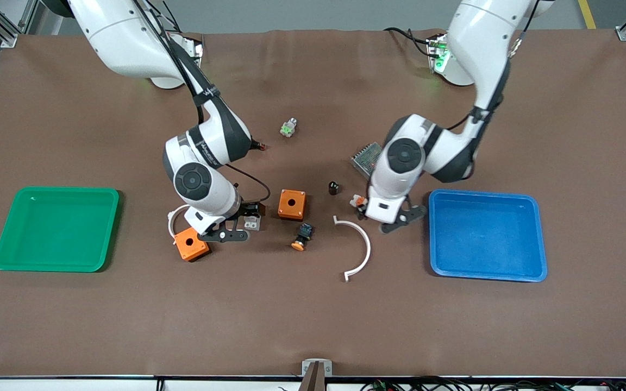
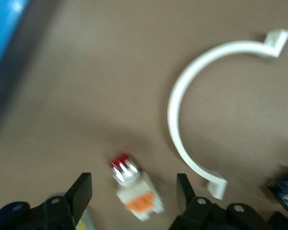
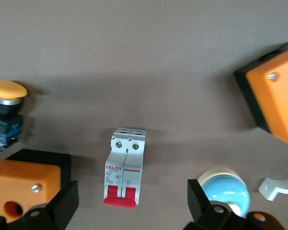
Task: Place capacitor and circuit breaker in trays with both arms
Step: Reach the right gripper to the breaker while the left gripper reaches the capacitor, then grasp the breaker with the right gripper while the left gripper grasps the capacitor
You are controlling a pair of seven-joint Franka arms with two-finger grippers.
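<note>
Right gripper (image 3: 129, 203) hovers, fingers wide and empty, around the breaker (image 3: 125, 167) at center-left. Left gripper (image 2: 134, 191), slightly less open, straddles a white button (image 2: 134, 191); the capacitor (image 1: 333, 188) lies mid-frame. Descend squarely, then close.

You see a matt brown worktop (image 1: 313, 315) that looks like soft cloth, faintly creased. The circuit breaker (image 3: 125, 167) is smooth white plastic with glossy red levers. Beside it, an orange box (image 3: 24, 184) looks like matt plastic. The curved white strip (image 2: 182, 115) is smooth plastic.
</note>
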